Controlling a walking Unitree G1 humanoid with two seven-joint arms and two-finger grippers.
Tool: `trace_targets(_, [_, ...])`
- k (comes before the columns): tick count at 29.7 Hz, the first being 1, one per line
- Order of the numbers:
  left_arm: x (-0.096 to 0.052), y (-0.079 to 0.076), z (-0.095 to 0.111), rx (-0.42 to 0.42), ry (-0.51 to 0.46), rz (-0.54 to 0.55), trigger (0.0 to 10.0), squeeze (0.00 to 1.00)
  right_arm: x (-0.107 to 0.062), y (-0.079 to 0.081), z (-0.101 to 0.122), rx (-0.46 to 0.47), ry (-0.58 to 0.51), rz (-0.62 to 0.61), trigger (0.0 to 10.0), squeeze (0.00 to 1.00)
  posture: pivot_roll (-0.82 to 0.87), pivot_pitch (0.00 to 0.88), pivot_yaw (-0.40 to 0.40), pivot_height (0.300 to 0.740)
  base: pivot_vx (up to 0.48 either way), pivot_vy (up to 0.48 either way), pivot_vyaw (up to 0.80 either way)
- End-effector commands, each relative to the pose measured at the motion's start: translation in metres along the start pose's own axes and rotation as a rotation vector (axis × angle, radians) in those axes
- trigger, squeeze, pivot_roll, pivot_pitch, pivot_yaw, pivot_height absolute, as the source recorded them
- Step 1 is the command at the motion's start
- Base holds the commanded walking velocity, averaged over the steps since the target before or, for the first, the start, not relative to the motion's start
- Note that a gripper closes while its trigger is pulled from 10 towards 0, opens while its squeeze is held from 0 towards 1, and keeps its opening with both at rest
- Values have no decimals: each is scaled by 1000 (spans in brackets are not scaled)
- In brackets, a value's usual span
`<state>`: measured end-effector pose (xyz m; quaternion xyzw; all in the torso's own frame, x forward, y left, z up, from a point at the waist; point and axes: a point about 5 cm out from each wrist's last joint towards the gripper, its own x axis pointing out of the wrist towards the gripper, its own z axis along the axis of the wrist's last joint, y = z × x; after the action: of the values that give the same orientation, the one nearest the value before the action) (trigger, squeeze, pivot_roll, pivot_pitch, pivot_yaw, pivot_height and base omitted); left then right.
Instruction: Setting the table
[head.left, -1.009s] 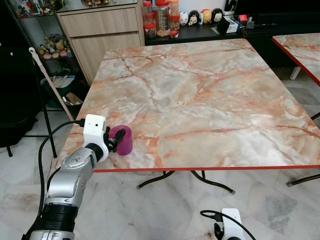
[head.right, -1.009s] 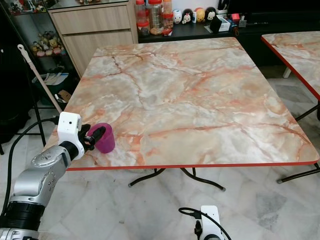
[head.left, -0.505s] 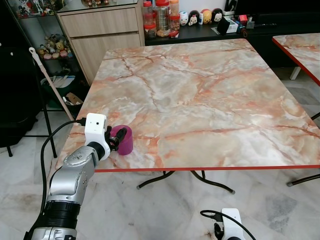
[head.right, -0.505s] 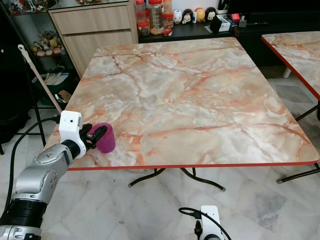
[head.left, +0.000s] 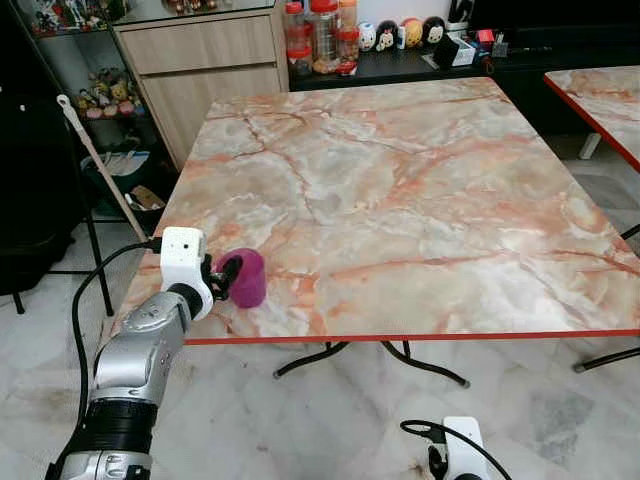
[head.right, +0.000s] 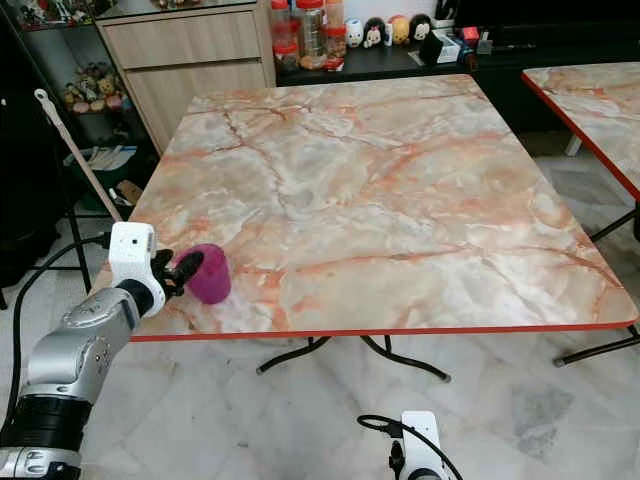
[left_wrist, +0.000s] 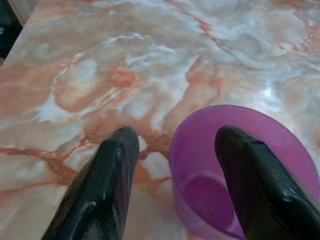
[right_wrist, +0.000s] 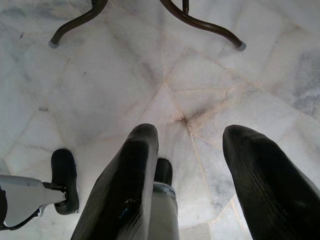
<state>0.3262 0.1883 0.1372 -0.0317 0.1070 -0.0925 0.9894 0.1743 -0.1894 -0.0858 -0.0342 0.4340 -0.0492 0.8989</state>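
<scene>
While the marble table (head.left: 400, 180) carried only one item, setting was judged barely begun. Item: purple cup (head.left: 246, 277), upright, empty, standing at the near left corner of the table close to its red edge. Left gripper (head.left: 228, 279): fingers (left_wrist: 107, 175) spread apart, one outside the cup wall and one over its mouth, straddling the rim without visibly clamping it; cup appeared placed, release likely in hand. Right gripper (right_wrist: 190, 175): hanging idle over the floor, fingers parted, nothing held. Remaining, by estimate: all other tableware
</scene>
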Motion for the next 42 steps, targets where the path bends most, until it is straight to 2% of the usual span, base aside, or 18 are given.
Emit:
trace_targets(1, [1, 4, 7, -3, -20, 16, 10000, 0, 0, 2, -2, 18, 9, -1, 10000, 0, 56, 43, 89, 740, 0, 0, 0])
trace_targets(10, [0, 5, 10, 0, -21, 10, 10000, 0, 0, 2, -2, 18, 8, 0, 10000, 0, 56, 44, 89, 740, 0, 0, 0])
trace_targets(17, [0, -2, 4, 6, 17, -41, 10000, 0, 0, 1, -2, 19, 11, -1, 10000, 0, 56, 43, 90, 740, 0, 0, 0])
trace_targets(30, [0, -5, 2, 16, 39, -64, 10000, 0, 0, 2, -2, 19, 12, 0, 10000, 0, 56, 44, 91, 740, 0, 0, 0])
trace_targets(31, [0, -5, 2, 15, 40, -64, 4118, 0, 0, 2, -2, 19, 12, 0, 10000, 0, 57, 44, 91, 740, 0, 0, 0])
trace_targets(32, [0, -5, 2, 15, 40, -64, 4118, 0, 0, 2, -2, 19, 12, 0, 10000, 0, 57, 44, 91, 740, 0, 0, 0])
trace_targets(33, [0, -5, 2, 12, 40, -64, 314, 0, 0, 2, -2, 19, 13, 0, 10000, 0, 56, 43, 91, 740, 0, 0, 0])
trace_targets(34, [0, -5, 1, 11, 41, -64, 0, 0, 0, 2, -2, 19, 13, 0, 10000, 0, 56, 45, 90, 740, 0, 0, 0])
trace_targets(42, [0, -5, 2, 7, 42, -63, 0, 0, 0, 2, -3, 19, 14, -1, 10000, 0, 56, 45, 90, 740, 0, 0, 0])
